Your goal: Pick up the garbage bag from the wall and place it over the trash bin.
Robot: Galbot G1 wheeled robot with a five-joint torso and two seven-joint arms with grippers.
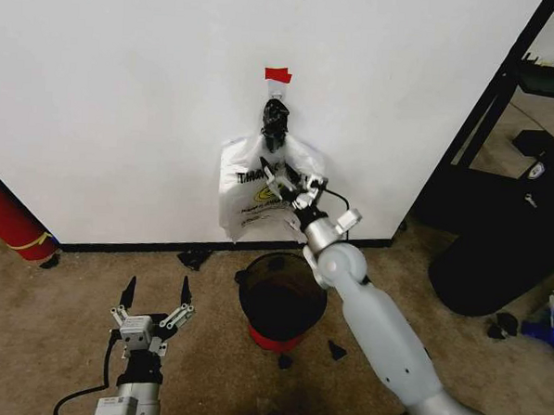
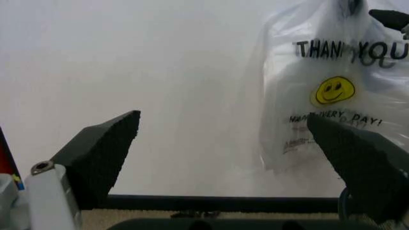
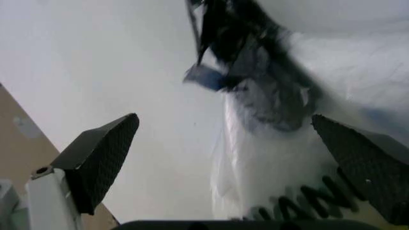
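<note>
Even bright light; blurred right wrist view.

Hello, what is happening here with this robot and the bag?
The robot's right hand is raised, open, against the garbage bag, which hangs on the wall under a black knot and a red tape strip. It has not closed on the plastic. The left hand waits low, open. The trash bin stands unlined on the carpet below the bag.

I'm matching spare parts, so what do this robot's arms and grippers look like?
The right arm is smooth, rounded light grey with a silver wrist. The right gripper and left gripper each have two pointed black fingers with textured pads on silver-white metal bases. A black cable trails from the left wrist.
</note>
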